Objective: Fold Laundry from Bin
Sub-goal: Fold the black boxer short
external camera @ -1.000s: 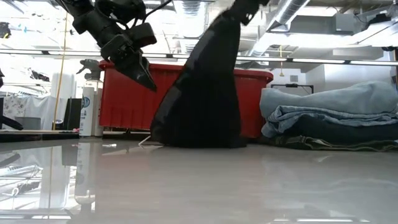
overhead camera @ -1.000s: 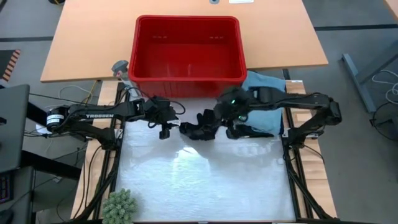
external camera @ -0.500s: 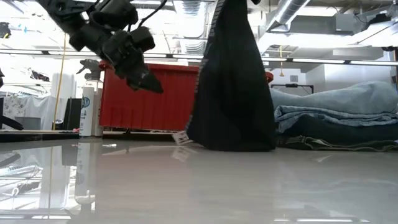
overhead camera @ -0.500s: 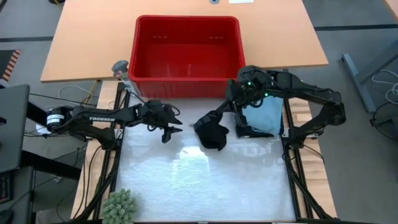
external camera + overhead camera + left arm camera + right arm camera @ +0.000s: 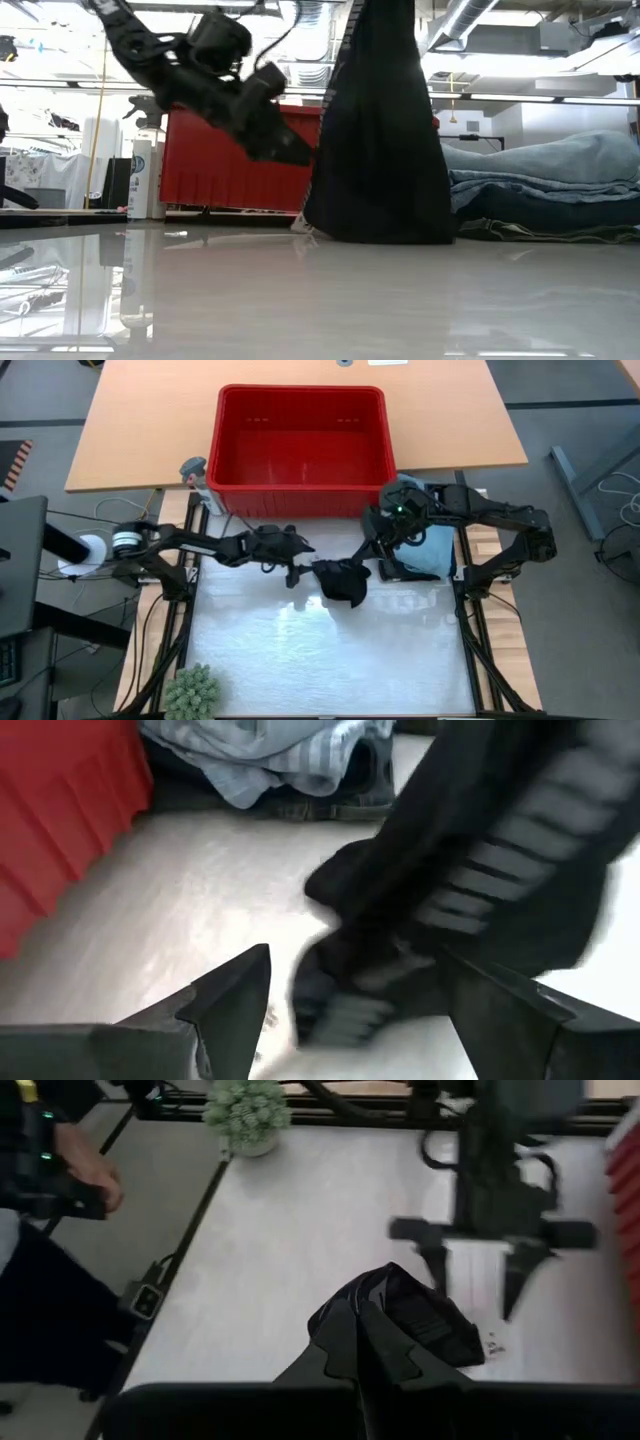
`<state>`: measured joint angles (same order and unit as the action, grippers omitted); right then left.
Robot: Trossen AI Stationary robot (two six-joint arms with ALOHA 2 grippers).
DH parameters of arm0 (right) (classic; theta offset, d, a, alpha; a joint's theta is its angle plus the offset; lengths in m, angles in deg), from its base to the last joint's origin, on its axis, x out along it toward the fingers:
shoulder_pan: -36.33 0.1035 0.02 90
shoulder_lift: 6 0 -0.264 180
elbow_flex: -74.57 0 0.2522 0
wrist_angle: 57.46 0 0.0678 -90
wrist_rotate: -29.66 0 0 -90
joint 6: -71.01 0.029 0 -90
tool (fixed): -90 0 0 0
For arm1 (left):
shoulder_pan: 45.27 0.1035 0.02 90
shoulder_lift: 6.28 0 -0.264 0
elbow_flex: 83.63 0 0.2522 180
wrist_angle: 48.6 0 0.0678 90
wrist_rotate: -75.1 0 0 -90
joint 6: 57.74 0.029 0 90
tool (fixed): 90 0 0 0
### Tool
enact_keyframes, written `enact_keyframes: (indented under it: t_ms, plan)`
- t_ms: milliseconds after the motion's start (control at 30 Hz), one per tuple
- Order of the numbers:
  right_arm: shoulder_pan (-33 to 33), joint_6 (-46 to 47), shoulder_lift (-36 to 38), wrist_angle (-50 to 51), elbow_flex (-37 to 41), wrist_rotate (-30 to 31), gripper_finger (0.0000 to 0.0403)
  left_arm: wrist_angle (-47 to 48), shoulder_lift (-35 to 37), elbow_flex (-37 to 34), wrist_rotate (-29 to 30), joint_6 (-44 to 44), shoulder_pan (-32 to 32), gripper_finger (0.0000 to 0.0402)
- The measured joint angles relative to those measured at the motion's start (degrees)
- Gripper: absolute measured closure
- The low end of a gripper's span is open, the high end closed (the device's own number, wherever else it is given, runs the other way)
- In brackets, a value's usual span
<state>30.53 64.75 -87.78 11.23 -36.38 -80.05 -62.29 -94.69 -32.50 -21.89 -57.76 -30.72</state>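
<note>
Hangs from right gripper [image 5: 383, 532], pinched shut on black soft cloth garment [image 5: 341, 580]; reaches beside it with left gripper [image 5: 298, 572], fingers spread wide, holding nothing.

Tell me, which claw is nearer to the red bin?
The right. The right claw holds the black garment up just in front of the red bin, near its right corner. The left claw, open, is farther out over the table, reaching toward the garment.
</note>
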Motion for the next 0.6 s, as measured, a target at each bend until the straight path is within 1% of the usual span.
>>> enact_keyframes:
  t_ms: [133, 200, 233, 367, 433, 467, 600]
  plan:
    - [2.03, 0.55, -0.02, 0.16, 0.0, -0.01, 0.0385, 1.06, -5.06, 4.17, 1.51, 3.67, 0.14, 0.0125]
    - [2.78, 1.24, 0.0, 0.18, 0.0, -0.02, 0.0385, 1.14, -6.71, 5.84, 0.57, 4.14, 0.3, 0.0124]
    - [3.03, 1.66, 0.0, 0.27, 0.0, -0.02, 0.0385, 1.36, -7.57, 6.83, -1.58, 4.61, 0.32, 0.0124]
    - [3.93, 2.18, 0.0, 1.1, 0.0, 0.1, 0.0385, 7.79, -9.64, 10.07, -17.54, 6.23, 0.23, 0.0124]
    - [3.86, 2.19, 0.0, 1.88, 0.0, 0.11, 0.0385, 10.73, -9.79, 10.77, -22.36, 5.35, 0.21, 0.0124]
    - [3.85, 2.19, 0.0, 2.11, 0.0, 0.09, 0.0385, 11.21, -9.8, 11.09, -23.0, 5.03, 0.35, 0.0124]
    - [3.85, 2.0, 0.0, 2.4, 0.02, 0.13, 0.0385, 12.4, -9.7, 11.1, -22.46, 4.81, 1.4, 0.0124]
